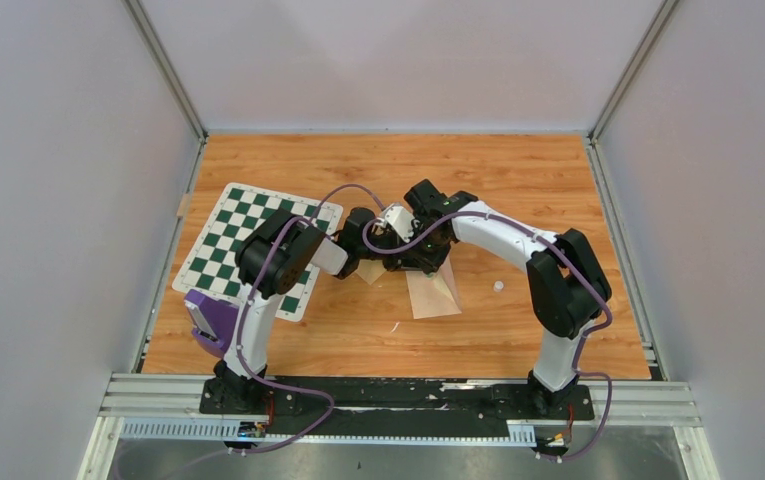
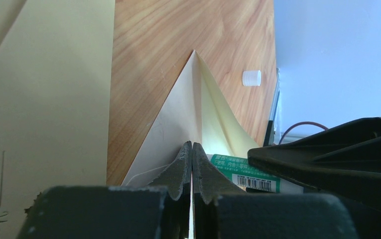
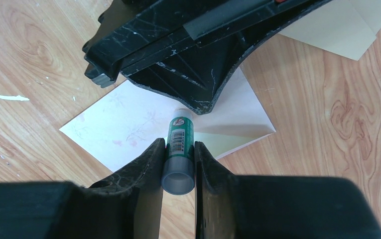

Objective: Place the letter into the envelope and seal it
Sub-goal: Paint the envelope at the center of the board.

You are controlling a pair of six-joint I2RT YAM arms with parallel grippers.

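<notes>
Right tool (image 3: 179, 147) clamps a green glue stick (image 3: 180, 132), its long axis pointing straight at the envelope (image 3: 123, 124) at the middle of the bench (image 1: 558, 180). Left tool (image 2: 192, 147) pinches its flap (image 2: 198, 107) upright just beside the stick. I cannot pick out the letter; possibly it is inside.

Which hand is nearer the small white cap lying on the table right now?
Right. The right hand, holding the glue stick, is left of the cap; the left hand, pinching the paper flap, is farther left.
</notes>
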